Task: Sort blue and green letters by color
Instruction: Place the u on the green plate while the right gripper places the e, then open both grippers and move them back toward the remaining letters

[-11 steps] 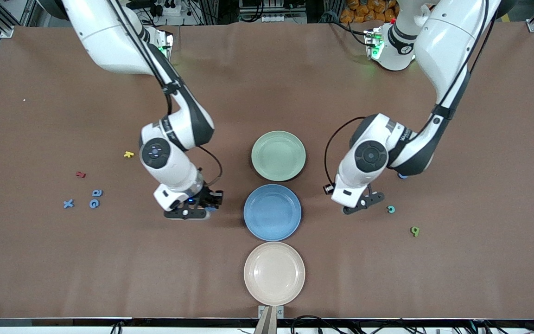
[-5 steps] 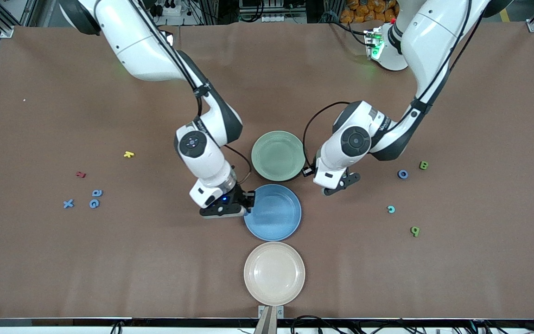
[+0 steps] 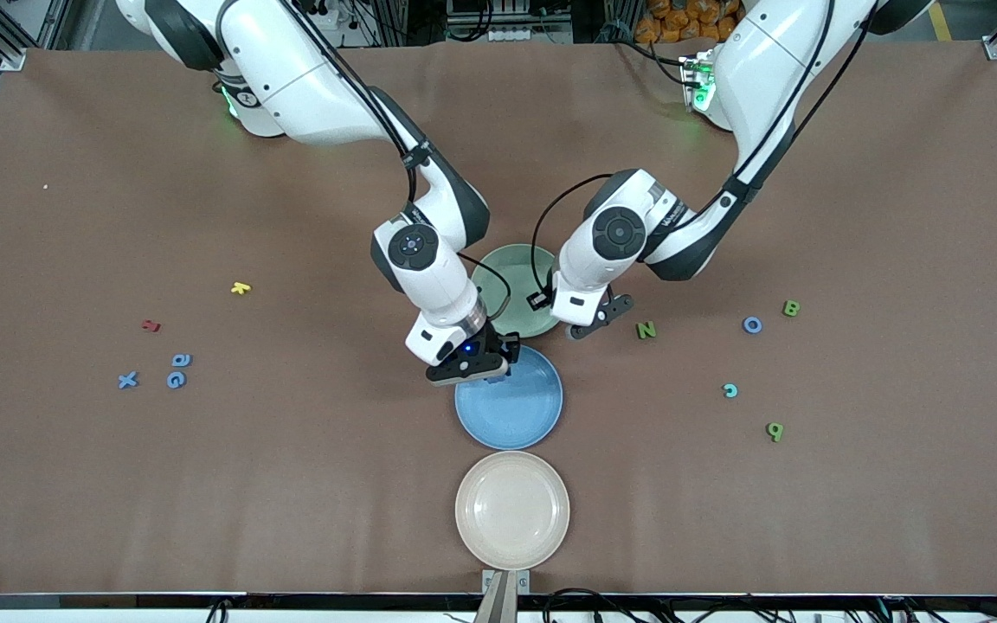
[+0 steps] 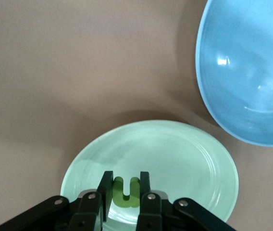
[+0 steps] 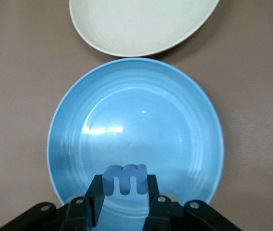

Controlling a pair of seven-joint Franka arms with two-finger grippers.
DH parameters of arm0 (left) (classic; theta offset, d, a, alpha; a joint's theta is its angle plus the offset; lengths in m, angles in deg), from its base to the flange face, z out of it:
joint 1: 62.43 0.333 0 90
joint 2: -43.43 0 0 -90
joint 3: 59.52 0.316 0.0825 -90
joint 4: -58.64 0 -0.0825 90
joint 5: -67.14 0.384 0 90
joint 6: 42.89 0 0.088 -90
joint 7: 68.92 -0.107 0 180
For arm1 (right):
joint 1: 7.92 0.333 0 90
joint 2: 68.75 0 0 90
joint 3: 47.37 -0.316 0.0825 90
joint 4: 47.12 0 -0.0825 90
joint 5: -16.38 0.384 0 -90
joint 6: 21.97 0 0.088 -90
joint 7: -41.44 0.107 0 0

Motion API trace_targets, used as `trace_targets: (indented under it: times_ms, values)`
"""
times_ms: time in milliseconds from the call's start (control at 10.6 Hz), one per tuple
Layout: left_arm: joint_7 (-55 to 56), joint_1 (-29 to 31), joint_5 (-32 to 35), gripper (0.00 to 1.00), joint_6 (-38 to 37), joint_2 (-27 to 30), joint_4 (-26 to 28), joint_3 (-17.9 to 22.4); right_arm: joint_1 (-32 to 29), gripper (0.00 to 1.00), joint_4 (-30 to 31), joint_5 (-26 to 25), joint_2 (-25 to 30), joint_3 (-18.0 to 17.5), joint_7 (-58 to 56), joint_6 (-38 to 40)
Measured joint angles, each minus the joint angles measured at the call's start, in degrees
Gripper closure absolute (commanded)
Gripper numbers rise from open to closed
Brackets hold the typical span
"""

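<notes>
The blue letter [image 5: 125,179] sits pinched between the right gripper [image 5: 125,192] fingers, hanging directly over the blue plate [image 5: 184,125] near its rim, so its drop is straight down. Likewise the green letter [image 4: 125,191], clamped in the left gripper [image 4: 125,195], hangs over the green plate [image 4: 189,159]. Other letters lie well apart toward both table ends.

The left pincer [image 4: 125,186] clamps a green letter [image 4: 125,191] above the green plate [image 4: 184,159]; the blue plate [image 4: 242,72] lies right beside it.
</notes>
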Motion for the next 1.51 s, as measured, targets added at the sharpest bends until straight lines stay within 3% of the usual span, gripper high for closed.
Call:
trace_targets:
  times_ms: [95, 189, 946, 1418, 1513]
  values:
    - [1.2, -0.5, 0.0, 0.86, 0.2, -0.1, 0.0, 0.0, 0.2, 0.0, -0.6, 0.0, -0.6, 0.0, 0.0, 0.0]
    - [2.5, -0.9, 0.0, 0.01, 0.4, -0.2, 0.0, 0.0, 0.3, 0.0, -1.1, 0.0, -1.1, 0.0, 0.0, 0.0]
    - [2.7, 0.1, -0.2, 0.0, -0.3, -0.3, -2.9, 0.2, -1.9, 0.0, -2.9, 0.0, 0.1, 1.1, 0.0, 1.1]
    - [-15.6, 8.1, -0.1, 0.0, -10.4, 4.7, -3.3, 0.4, -14.3, 0.0, 5.9, 0.0, 7.9, 1.5, -12.2, 2.2]
    - [-18.8, 9.0, -0.1, 0.07, -11.4, 4.9, -3.1, 0.6, -16.9, 0.0, 7.8, 0.0, 9.4, 1.6, -14.8, 3.4]
